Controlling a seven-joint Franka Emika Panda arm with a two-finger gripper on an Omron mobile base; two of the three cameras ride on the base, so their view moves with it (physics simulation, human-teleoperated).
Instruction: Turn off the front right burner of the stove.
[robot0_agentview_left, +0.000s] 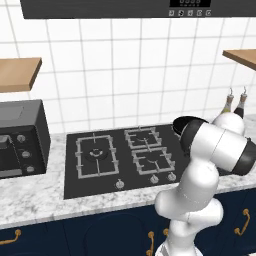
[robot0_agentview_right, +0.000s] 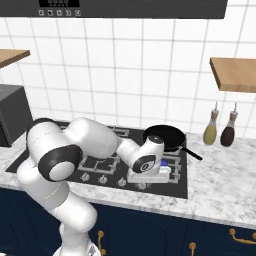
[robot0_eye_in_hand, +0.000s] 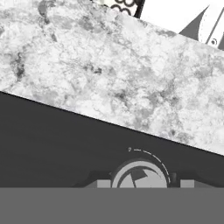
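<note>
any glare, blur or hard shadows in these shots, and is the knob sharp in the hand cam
Left base view: flat even light, stove glass shows no glare. Right base view: soft light, only faint shading under the pan. Hand view: knob fairly sharp but cut by the bottom edge; marble counter looks coarse and blotchy.

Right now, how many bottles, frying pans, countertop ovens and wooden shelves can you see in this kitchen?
Bottles: 2
Black frying pan: 1
Countertop oven: 1
Wooden shelves: 2
Total: 6
</note>
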